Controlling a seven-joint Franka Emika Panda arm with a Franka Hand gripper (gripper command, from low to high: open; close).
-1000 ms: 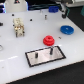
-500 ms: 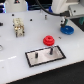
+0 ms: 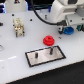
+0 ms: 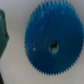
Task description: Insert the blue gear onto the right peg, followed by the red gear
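Far over on the exterior view's right, we see the blue gear (image 3: 67, 31) lying flat on the white desk (image 3: 15, 55), directly under the arm's claw (image 3: 66, 25); whether the claw is open or closed we cannot tell. Through the wrist camera the blue gear (image 4: 53, 44) fills most of the picture, its toothed rim and centre hole plain. Nearer the middle sits the red gear (image 3: 48, 40), just beyond the grey plate (image 3: 45, 56), whose right peg (image 3: 50, 49) stands upright.
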